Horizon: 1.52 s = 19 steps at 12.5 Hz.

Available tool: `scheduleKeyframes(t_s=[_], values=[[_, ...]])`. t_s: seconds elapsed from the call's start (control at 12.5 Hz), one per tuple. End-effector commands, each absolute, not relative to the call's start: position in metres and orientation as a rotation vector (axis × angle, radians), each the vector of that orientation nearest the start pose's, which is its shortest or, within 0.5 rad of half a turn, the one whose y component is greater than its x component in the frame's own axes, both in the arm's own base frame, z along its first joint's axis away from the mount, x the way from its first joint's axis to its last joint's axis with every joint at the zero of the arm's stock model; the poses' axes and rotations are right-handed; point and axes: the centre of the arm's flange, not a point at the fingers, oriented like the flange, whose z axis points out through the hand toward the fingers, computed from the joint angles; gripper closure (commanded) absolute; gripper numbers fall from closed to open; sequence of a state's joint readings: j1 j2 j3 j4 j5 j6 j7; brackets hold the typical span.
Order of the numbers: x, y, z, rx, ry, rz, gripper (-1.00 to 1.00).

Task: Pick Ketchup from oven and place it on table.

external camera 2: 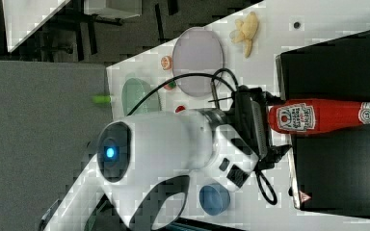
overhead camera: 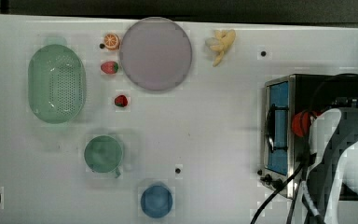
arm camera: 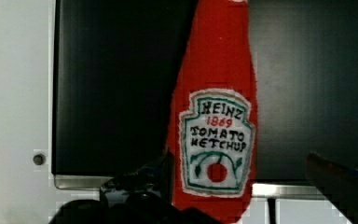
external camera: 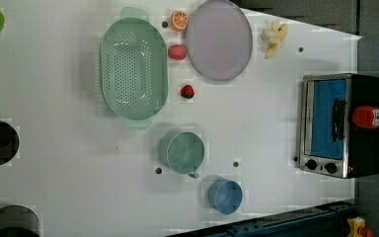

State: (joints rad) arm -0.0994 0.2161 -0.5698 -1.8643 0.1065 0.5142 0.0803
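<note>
White arm bent over black oven, claw spread wide either side of red ketchup, label reading "HEINZ 1869 TOMATO KETCHUP"

Even, bright overhead light; the white table reads near washed-out in the top view and left view. Shadows soft and faint beside the colander and cup. Blocky compression smears edges in all views. Oven top is dark, detail lost in the wrist view.
</note>
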Motion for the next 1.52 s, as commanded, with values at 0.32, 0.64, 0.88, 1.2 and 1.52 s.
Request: scheduleKeyframes(t_s=[0.32, 0.64, 0.88, 1.2, 1.52], values=[[0.501, -0.376, 0.37, -2.187, 2.307, -0.046, -1.0], [0.505, -0.374, 0.372, -2.184, 2.297, -0.058, -0.24], [0.524, -0.366, 0.415, -2.212, 2.239, -0.164, -0.24], [0.542, -0.313, 0.525, -2.298, 2.081, -0.126, -0.24], [0.575, -0.139, 0.577, -2.629, 1.675, -0.026, -0.24]])
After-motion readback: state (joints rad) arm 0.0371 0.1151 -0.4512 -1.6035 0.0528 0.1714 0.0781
